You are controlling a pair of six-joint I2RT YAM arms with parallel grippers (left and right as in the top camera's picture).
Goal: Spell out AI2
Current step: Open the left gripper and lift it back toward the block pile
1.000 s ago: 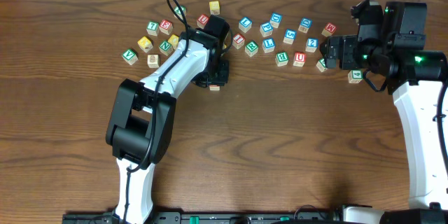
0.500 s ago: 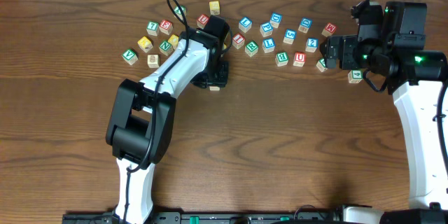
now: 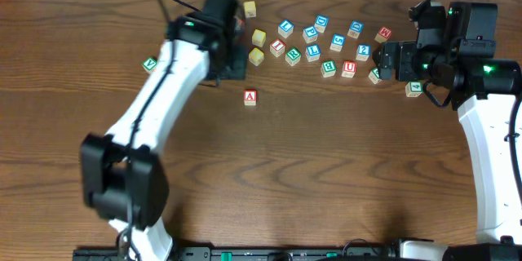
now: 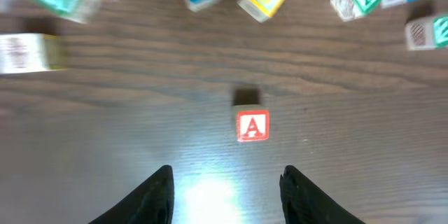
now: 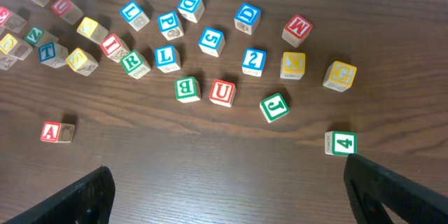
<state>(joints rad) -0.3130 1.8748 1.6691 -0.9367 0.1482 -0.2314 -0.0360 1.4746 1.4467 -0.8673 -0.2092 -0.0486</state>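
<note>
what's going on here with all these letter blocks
The robot is spelling AI2 from blocks scattered on the table. The A sits alone, apart from the scatter, with nothing touching it. The left gripper is open and empty, its fingers clear of the A. The I and the 2 lie among the other blocks, not yet placed. The right gripper is wide open near the 4, holding nothing.
</note>
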